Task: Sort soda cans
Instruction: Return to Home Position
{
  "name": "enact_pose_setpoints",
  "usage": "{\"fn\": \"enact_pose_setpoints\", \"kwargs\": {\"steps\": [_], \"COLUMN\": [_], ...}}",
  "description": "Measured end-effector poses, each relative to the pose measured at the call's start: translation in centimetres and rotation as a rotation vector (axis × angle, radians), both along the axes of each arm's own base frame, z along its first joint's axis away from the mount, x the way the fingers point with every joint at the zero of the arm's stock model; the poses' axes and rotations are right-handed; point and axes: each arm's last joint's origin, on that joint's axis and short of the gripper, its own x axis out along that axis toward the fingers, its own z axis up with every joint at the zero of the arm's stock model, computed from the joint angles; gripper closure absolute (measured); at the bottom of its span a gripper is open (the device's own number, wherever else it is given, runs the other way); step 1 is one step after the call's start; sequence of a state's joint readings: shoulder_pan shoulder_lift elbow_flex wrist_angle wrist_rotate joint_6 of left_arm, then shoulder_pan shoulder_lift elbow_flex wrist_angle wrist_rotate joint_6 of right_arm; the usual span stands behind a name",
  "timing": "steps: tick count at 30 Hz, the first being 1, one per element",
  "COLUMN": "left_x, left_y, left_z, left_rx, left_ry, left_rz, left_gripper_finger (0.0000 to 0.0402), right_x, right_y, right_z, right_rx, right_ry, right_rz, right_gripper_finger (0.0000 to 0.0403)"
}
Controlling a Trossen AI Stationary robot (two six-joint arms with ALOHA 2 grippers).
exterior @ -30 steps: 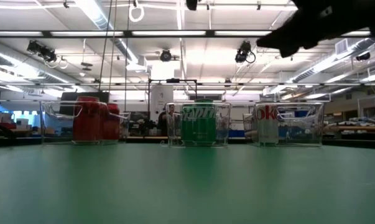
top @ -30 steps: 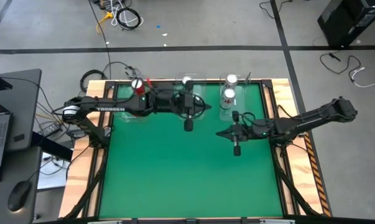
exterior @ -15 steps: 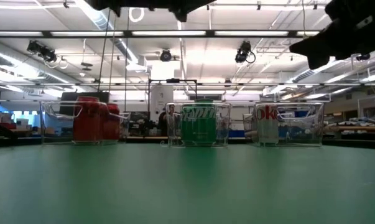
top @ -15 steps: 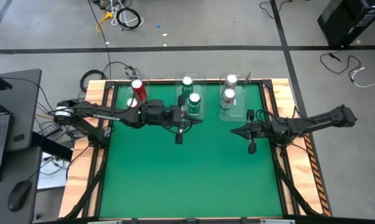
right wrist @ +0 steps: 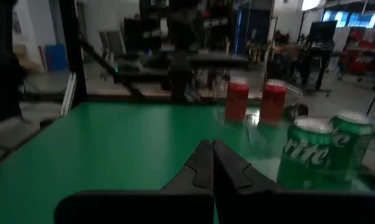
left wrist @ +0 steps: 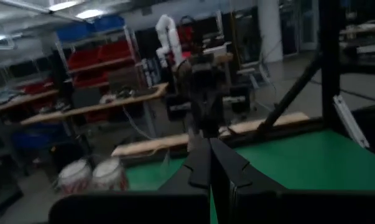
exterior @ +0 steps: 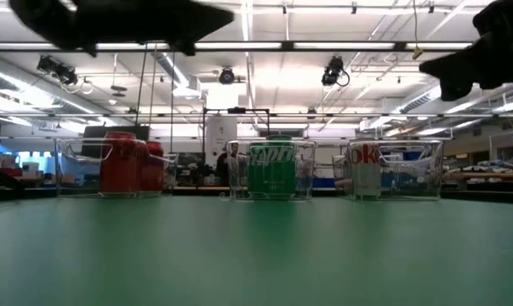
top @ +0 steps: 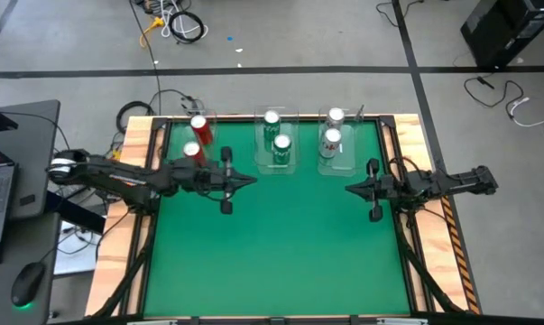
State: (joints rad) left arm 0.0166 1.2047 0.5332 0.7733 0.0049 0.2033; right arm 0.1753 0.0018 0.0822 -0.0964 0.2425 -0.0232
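Table: green mat [top: 272, 244] in a wooden frame; its near part holds nothing, and everything stands along the far edge.
Left arm: [top: 118, 176] stretches from the left edge toward the middle, raised above the mat.
Right arm: [top: 443, 181] reaches in from the right edge, also raised, well apart from the left arm.
Bins: three clear ones in a row at the far edge: left bin [exterior: 77, 166], centre bin [exterior: 237, 170], right bin [exterior: 418, 166].
Red cans: [top: 198, 125] both upright in the left bin, one behind the other.
Green cans: [top: 281, 144] both upright in the centre bin.
Silver cans: [top: 330, 138] both upright in the right bin.
Left gripper: [top: 246, 180] hangs just in front of the gap between the left and centre bins; jaws together, holding nothing.
Right gripper: [top: 351, 189] hangs in front of the right bin, a little toward the table's right edge; jaws together, holding nothing.
Step in hand: by the look of it, the return to rest. All six cans sit sorted by colour, so the sorting itself seems complete.
Next move: probably each arm folds back to its own side. This calls for height over the bin rims and no sweep toward the far edge, where a nudge could tip a bin.
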Motion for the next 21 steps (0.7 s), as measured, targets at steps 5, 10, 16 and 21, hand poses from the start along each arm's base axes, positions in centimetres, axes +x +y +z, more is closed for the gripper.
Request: {"fn": "enact_pose_setpoints", "kwargs": {"steps": [5, 10, 16, 21], "left_x": [-3.6, -7.3, -10.8, -11.7], "left_y": [0.0, -0.1, -0.1, -0.2], "left_z": [-2.3, -4.8, -7.4, -7.6], "left_rx": [-0.028, -0.044, -0.066, -0.066], "left_ry": [0.006, -0.031, -0.081, -0.024], "left_rz": [0.018, 0.028, 0.026, 0.015], "left_gripper_finger": [0.0401, 0.0401, 0.0401, 0.0401], "right_x": [0.1, 0.3, 0.6, 0.6], "right_y": [0.0, 0.2, -0.2, -0.6], "right_z": [-0.1, -0.5, -1.2, -1.3], "right_rx": [0.001, -0.003, 0.014, 0.026], "right_ry": [-0.02, -0.051, -0.071, -0.059], "right_rz": [0.002, 0.053, 0.051, 0.012], "right_gripper_finger": [0.0401, 0.0402, 0.0402, 0.0402]}}
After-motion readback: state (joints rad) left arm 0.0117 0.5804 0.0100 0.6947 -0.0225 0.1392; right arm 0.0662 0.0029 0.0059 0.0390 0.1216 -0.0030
